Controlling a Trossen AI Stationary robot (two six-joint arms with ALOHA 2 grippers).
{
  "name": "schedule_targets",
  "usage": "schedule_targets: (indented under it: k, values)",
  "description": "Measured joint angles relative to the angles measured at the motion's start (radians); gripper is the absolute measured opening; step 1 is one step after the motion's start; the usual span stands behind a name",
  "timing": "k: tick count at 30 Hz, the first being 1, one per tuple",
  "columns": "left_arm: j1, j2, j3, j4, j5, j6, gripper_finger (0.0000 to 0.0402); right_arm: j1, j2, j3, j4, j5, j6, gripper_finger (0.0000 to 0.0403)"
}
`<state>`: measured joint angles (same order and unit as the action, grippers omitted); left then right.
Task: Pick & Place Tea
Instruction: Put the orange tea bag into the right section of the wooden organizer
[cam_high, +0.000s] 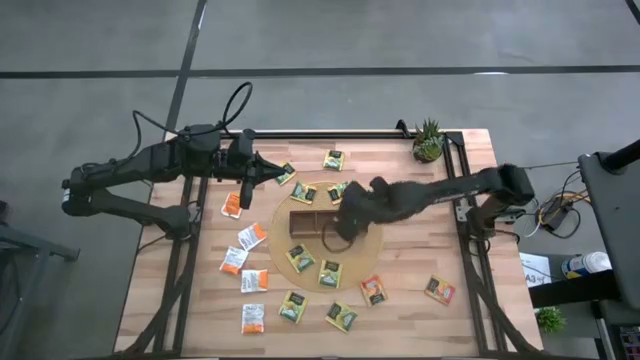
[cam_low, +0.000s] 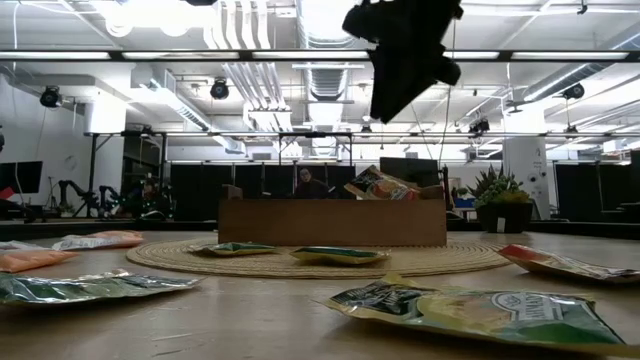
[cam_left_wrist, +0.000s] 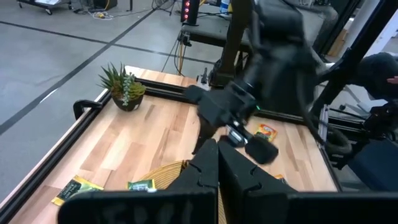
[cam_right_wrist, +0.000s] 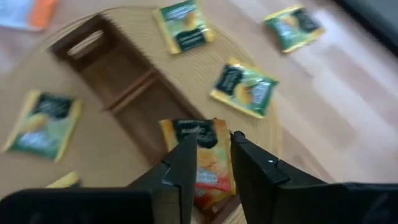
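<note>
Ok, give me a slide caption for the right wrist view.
Right end effector is above an orange-red tea sachet in the wooden tray on the woven mat.

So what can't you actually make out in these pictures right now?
- High view: the right tool and arm cover the right end of the wooden tray, so its contents there are hidden.
- Right wrist view: the orange-red sachet lies in the tray beyond the fingers, which partly hide it.
- Low view: the tray wall hides its compartments; one sachet pokes above.
- Left wrist view: the left tool blocks the near table.
</note>
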<state>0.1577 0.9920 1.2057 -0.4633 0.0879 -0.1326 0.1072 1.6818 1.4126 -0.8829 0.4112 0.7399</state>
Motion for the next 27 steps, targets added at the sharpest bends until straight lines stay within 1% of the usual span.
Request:
schedule_targets:
  k: [4, 7, 11, 14, 15, 21, 27]
  values:
    - [0.000, -0.004, 0.000, 0.000, 0.000, 0.001, 0.0002, -0.083, -0.073, -0.004, 0.041, -0.184, -0.142, 0.0110]
    - [0.000, -0.007, 0.000, 0.000, 0.000, 0.005, 0.0002, -0.149, -0.108, -0.006, 0.068, -0.303, -0.233, 0.0117]
    - [0.000, -0.008, 0.000, 0.000, 0.000, 0.022, 0.0002, -0.237, -0.124, -0.006, 0.068, -0.456, -0.337, 0.0125]
    - [0.000, -0.009, 0.000, 0.000, 0.000, 0.034, 0.0002, -0.293, -0.116, -0.007, 0.071, -0.590, -0.408, 0.0132]
    - [0.000, -0.009, 0.000, 0.000, 0.000, 0.035, 0.0002, -0.307, -0.110, -0.008, 0.072, -0.619, -0.427, 0.0134]
    - [0.000, -0.009, 0.000, -0.001, 0.000, 0.034, 0.0002, -0.349, -0.056, -0.012, 0.073, -0.686, -0.534, 0.0154]
    - [0.000, -0.009, 0.000, -0.001, 0.000, 0.027, 0.0002, -0.353, 0.030, -0.014, 0.072, -0.728, -0.641, 0.0176]
